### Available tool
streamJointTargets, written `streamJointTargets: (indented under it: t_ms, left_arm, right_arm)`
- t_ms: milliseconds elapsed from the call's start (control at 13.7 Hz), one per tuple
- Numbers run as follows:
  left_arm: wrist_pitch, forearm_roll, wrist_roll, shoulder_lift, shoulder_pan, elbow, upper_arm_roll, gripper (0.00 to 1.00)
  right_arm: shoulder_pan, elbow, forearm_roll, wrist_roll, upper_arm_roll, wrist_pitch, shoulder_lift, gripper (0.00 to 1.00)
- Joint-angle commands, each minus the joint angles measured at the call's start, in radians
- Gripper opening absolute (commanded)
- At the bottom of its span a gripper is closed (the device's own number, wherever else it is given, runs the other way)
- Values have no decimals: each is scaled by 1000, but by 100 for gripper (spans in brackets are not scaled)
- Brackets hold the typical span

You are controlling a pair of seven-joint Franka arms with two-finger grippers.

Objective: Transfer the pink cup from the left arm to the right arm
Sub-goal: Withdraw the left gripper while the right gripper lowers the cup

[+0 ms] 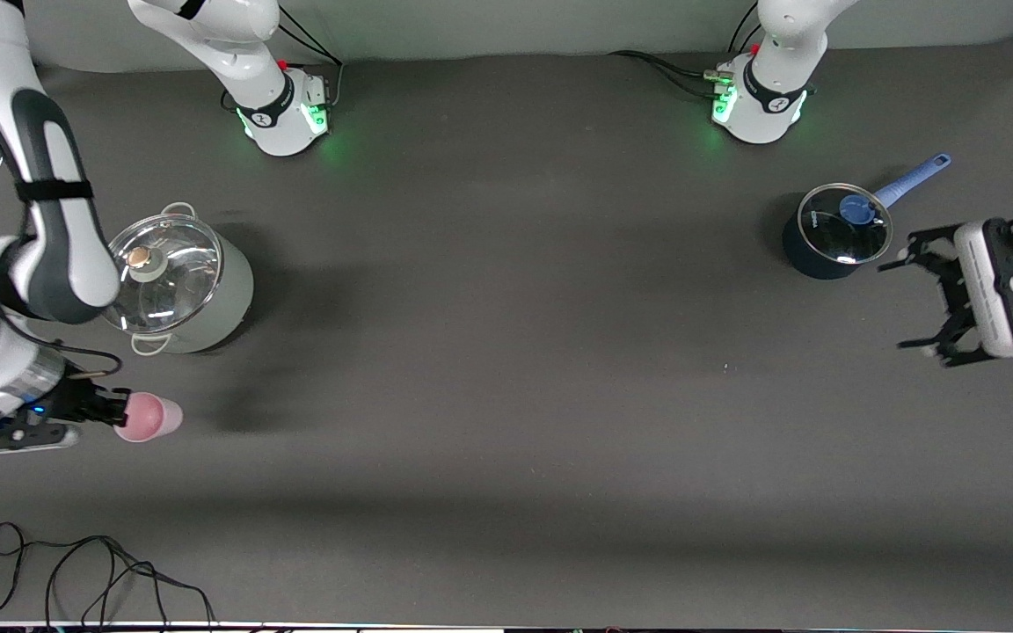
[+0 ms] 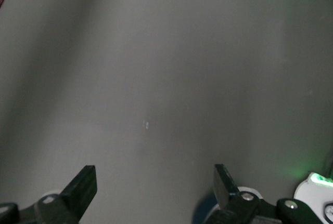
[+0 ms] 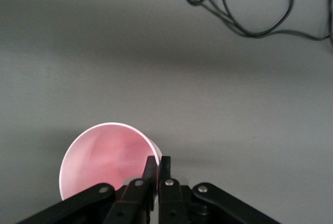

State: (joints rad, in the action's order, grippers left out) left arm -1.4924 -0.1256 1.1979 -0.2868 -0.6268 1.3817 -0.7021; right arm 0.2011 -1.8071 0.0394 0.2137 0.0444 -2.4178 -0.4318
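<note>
At the right arm's end of the table, your right arm folds down from its base, elbow bent over the steel pot, forearm dropping to the wrist low at the table edge. The right gripper [image 1: 117, 410] points nearly straight down, fingers pinched tight on the rim of the small pale-pink tapered cup [image 1: 149, 418]. In the right wrist view the two black fingers [image 3: 154, 174] meet on the cup wall [image 3: 104, 156], one inside, one outside, w/ the cup's mouth facing the camera. The cup hangs upright in the grip, held over the dark grey table [image 1: 506, 396], its shadow spread on the cloth beside it. It doesn't touch the table.

Farther from the front camera than the cup stands the big pale-green stockpot w/ a glass lid and brass knob [image 1: 179, 277], upright, lid on. A loose black cable [image 1: 102, 571] loops on the table near the front edge.

Toward the left arm's end sits the dark blue long-handled saucepan w/ glass lid [image 1: 836, 230], lid on, handle angled away from the front camera.

Your left arm is moving at that end, wrist tilted steeply down, the left gripper [image 1: 915, 294] just beside the saucepan, fingers spread wide w/ nothing between them. The left wrist view shows both fingertips [image 2: 83, 187] well apart over bare table.
</note>
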Motion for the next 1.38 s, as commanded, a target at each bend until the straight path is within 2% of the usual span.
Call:
streamJointTargets:
  t_ms: [0,146,364,655,1165,1311]
  left_arm:
    - [3,98,-169,112,-7,45,6,100]
    - [7,139,-286,133,-8,37,7,100]
    - [15,213,-444,138,-8,22,7,100]
    - [14,216,-619,146,-16,22,7,100]
    - [70,216,-1110,135,13,33,-8,100]
    - [86,216,-1159,127,22,39,-7,100]
  right_arm:
    - [6,-44,-21,49,-1,-110,-34,0]
    - [9,-44,-22,47,0,-141,-54,0]
    - [4,-44,-93,50,0,-188,-87,0]
    - [9,-44,-95,50,3,-222,-100,0]
    - [12,-51,-96,49,5,-268,-130,0]
    - [14,-49,-95,49,5,-267,-130,0]
